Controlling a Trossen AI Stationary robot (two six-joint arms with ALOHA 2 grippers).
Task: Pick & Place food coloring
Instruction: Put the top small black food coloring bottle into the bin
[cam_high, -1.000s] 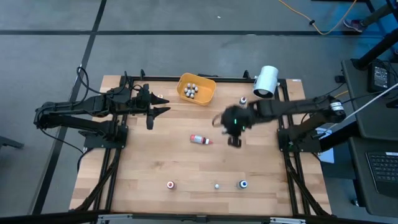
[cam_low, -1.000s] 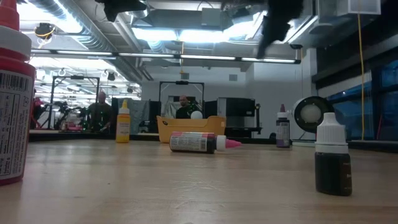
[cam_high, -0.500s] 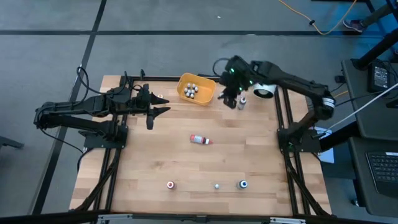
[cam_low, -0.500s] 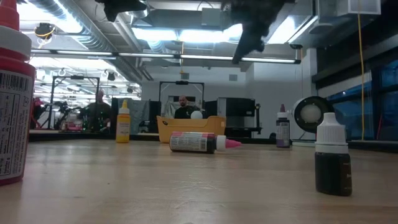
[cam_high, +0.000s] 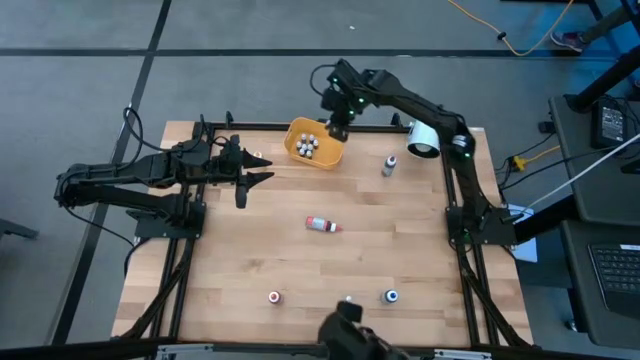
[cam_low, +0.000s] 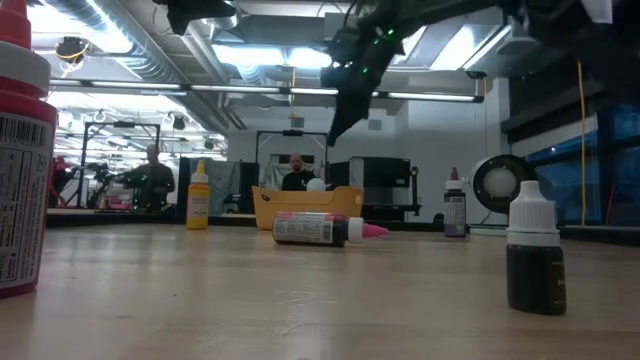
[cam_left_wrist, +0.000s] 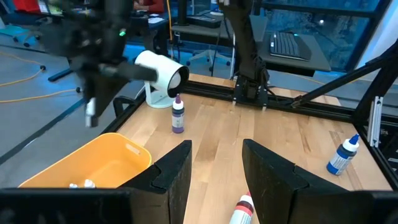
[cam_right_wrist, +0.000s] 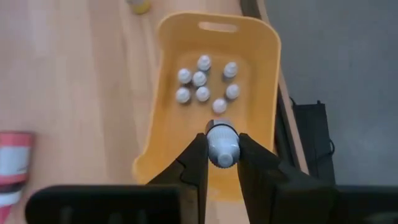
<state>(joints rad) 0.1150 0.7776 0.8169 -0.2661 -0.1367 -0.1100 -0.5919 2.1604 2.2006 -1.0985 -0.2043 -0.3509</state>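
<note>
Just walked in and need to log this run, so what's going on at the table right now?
The right tool holds a tiny grey-capped food coloring bottle above the orange plastic bowl, which already contains several small white-capped bottles. The left tool waits open over the wooden table's left side, holding nothing. Other bottles remain on the table: a red-labelled one lying on its side mid-table and a purple one standing near the white cylinder.

The right claw (cam_right_wrist: 222, 152) pinches a grey-capped bottle (cam_right_wrist: 221, 144) seemingly above the orange bowl (cam_right_wrist: 258, 56).
</note>
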